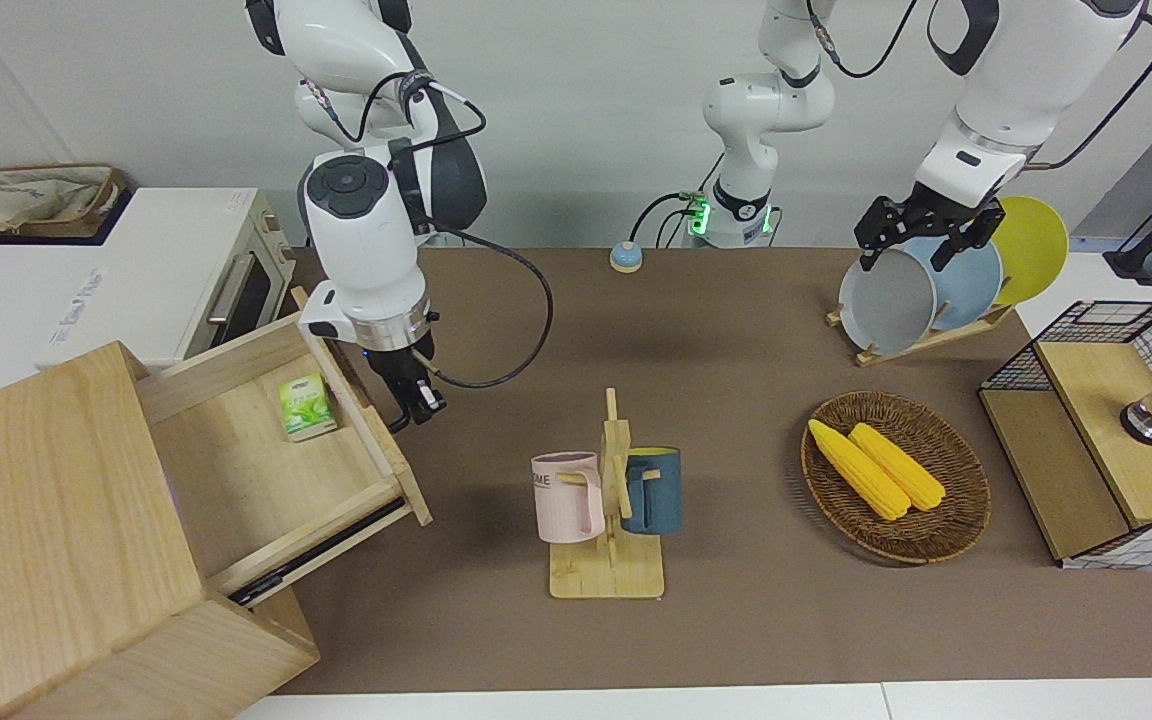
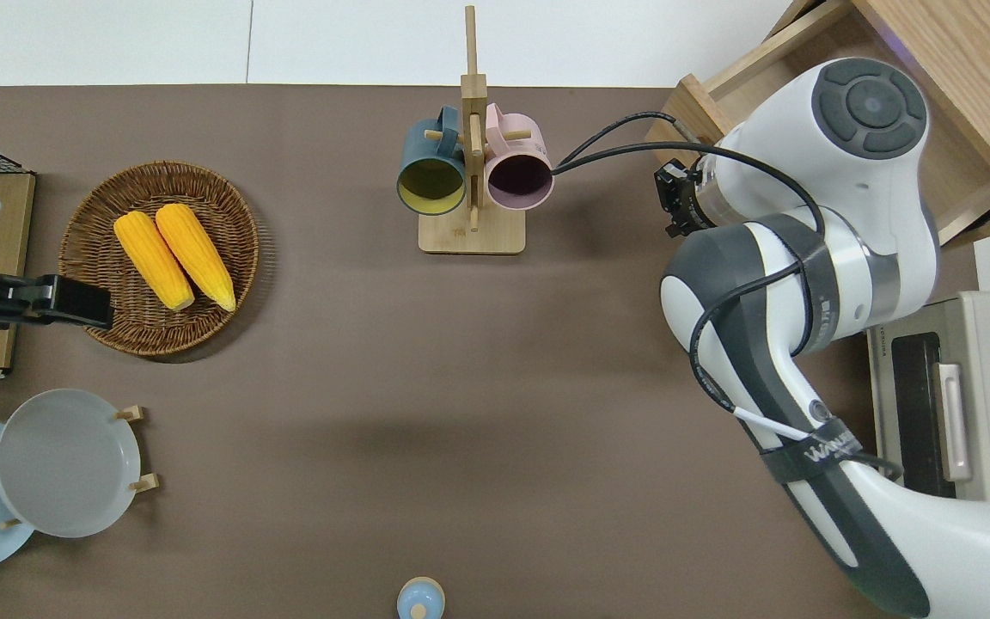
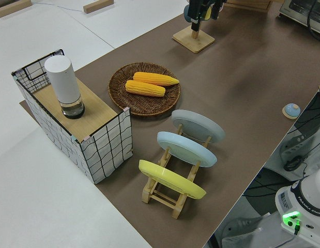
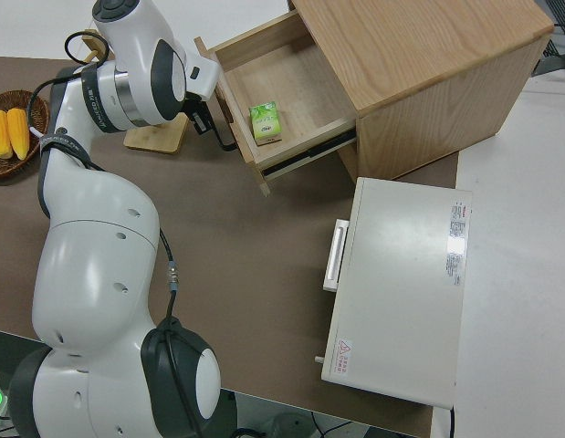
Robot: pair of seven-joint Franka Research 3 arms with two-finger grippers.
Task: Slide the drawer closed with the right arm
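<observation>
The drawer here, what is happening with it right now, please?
The drawer stands pulled out of its wooden cabinet, with a small green carton lying inside. The right gripper hangs right at the drawer's front board, at the handle side, so it seems about to push the drawer shut. Whether it already touches the board is hard to tell. The left arm is parked.

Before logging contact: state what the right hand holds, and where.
Nothing visibly held: the right hand sits at the open drawer's front board; whether it touches cannot be told.
</observation>
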